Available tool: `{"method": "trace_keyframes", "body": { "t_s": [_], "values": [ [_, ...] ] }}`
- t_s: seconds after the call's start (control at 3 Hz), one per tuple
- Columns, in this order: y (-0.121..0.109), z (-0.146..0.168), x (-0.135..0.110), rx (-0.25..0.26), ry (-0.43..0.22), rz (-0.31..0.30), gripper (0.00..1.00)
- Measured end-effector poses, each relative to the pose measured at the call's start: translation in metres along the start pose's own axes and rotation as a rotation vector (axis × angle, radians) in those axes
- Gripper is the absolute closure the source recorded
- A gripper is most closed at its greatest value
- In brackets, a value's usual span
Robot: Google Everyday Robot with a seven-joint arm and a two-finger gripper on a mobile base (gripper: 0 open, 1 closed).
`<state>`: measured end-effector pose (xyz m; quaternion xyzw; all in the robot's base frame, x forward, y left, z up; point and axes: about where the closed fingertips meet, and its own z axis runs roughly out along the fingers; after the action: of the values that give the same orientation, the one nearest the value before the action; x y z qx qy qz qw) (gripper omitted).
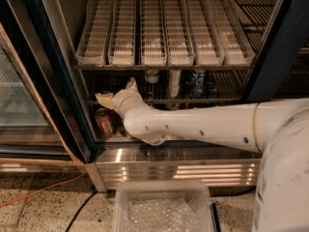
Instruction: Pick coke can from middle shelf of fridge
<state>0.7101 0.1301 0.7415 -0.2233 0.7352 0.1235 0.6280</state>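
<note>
The fridge (53,81) stands open, with black frames and a ribbed steel base panel (174,170). My white arm reaches in from the right. My gripper (117,92) is at the left end of the middle shelf (212,100), a dark wire rack. Its two pale fingertips (103,99) stand apart, so it is open. No coke can shows; the spot between and behind the fingers is hidden by the wrist. A duller orange-red can (103,122) stands below the gripper on the steel floor.
White slotted plastic lanes (164,33) sit above the middle shelf. A silver can (174,82), a dark blue can (196,82) and another can (152,77) stand on the rack right of the gripper. A clear plastic bin (164,209) sits on the floor in front.
</note>
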Motion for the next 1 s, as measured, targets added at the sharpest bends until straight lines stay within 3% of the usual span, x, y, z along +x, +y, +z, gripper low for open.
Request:
{"method": "trace_keyframes", "body": {
  "t_s": [0.33, 0.67, 1.0],
  "values": [
    [-0.02, 0.042, 0.003, 0.03, 0.022, -0.005, 0.2],
    [-0.02, 0.042, 0.003, 0.03, 0.022, -0.005, 0.22],
    [-0.031, 0.042, -0.002, 0.039, -0.015, -0.009, 0.31]
  ]
}}
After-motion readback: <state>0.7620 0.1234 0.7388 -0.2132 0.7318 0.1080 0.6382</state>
